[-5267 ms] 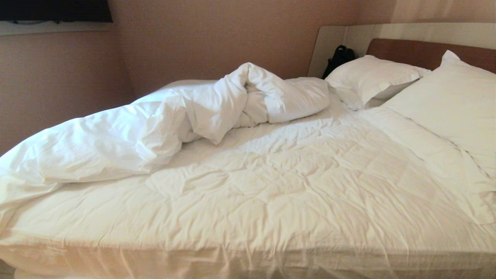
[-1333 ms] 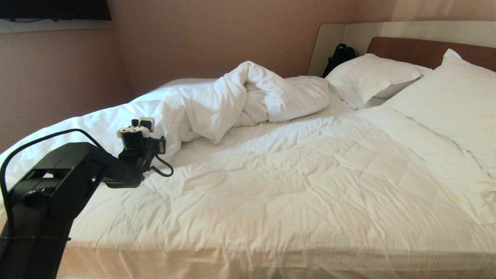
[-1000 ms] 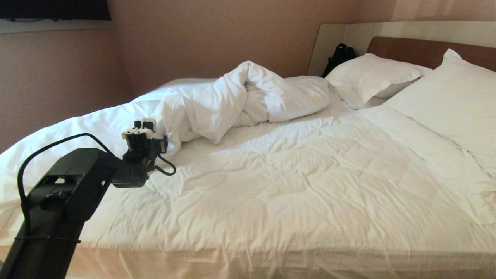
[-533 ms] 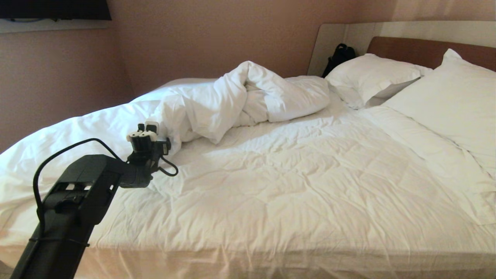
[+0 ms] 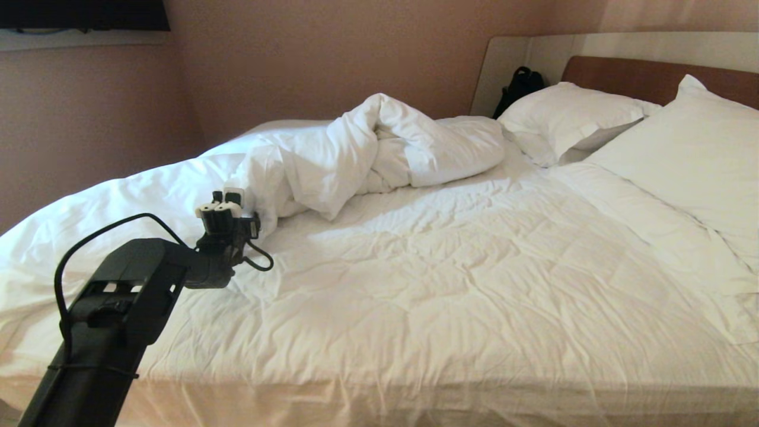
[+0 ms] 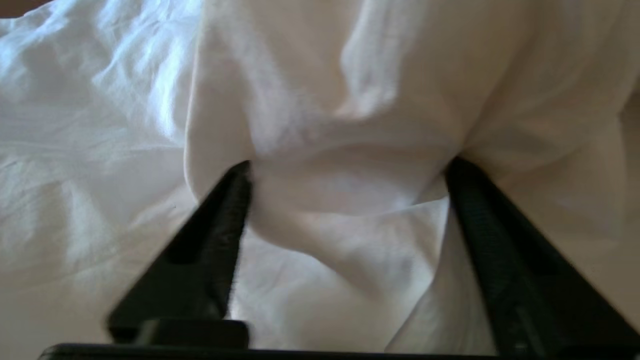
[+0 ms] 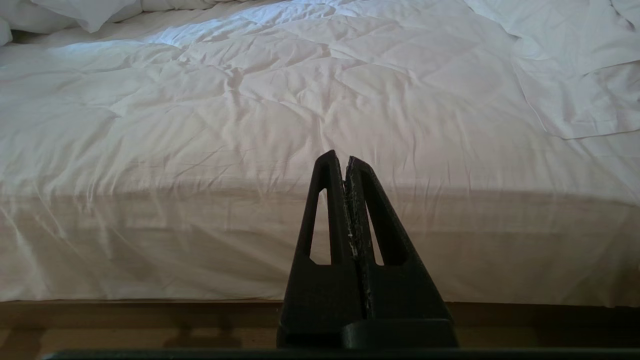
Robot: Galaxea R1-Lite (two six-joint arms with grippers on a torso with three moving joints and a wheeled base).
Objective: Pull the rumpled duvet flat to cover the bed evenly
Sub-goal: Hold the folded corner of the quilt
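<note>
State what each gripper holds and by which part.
Nothing held. Open left gripper straddles a duvet fold; right gripper is shut, empty.

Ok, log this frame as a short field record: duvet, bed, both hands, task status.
duvet: bunched in a ridge along the far side of the bed, not spread
bed: near half bare quilted cover; two pillows at the headboard
left hand: open, fingers astride a duvet fold, not closed on it
right hand: shut, empty, low by the bed's near edge
status: pull not yet begun
</note>
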